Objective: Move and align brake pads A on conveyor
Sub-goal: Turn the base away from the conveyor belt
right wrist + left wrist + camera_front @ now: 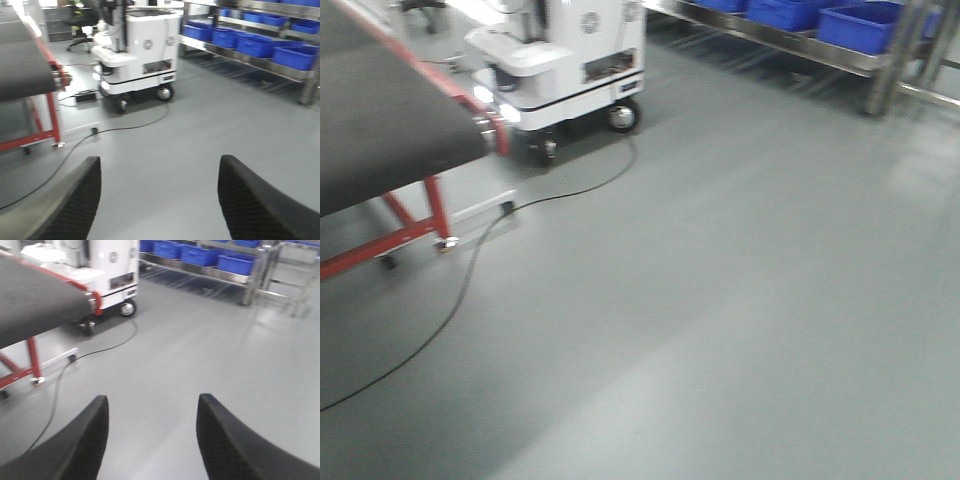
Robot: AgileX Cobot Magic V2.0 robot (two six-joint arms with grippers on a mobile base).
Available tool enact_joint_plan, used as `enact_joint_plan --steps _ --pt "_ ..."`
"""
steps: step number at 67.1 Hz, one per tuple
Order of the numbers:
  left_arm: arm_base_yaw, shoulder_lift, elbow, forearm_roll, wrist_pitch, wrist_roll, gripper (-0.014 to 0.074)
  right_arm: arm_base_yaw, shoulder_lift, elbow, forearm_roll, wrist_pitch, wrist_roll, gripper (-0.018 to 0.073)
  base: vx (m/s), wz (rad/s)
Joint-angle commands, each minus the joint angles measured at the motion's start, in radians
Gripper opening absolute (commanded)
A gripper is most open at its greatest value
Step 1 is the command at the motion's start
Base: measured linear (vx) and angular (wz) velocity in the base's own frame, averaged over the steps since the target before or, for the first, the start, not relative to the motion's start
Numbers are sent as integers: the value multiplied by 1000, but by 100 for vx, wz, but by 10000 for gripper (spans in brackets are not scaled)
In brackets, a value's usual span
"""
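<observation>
The conveyor (380, 120) is a dark charcoal belt on a red frame at the far left; it also shows in the left wrist view (35, 295) and in the right wrist view (20, 65). No brake pads are in view. My left gripper (152, 412) is open and empty, its fingers over bare grey floor. My right gripper (160, 172) is open and empty, also over the floor. Neither gripper shows in the front view.
A white wheeled robot base (570, 60) stands past the conveyor's end, also in the right wrist view (140, 50). A black cable (470, 270) runs across the grey floor. Steel shelving with blue bins (260, 45) lines the back right.
</observation>
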Motion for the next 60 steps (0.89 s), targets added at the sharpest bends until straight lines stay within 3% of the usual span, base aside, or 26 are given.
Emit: enact_joint_plan --steps 1,60 --pt "-4 13 -22 -11 -72 -3 372 -4 14 -23 -15 -79 -5 484 -3 -67" --pt "-4 13 -22 -10 -72 -3 372 -4 14 -23 -15 -79 -5 484 1 -81"
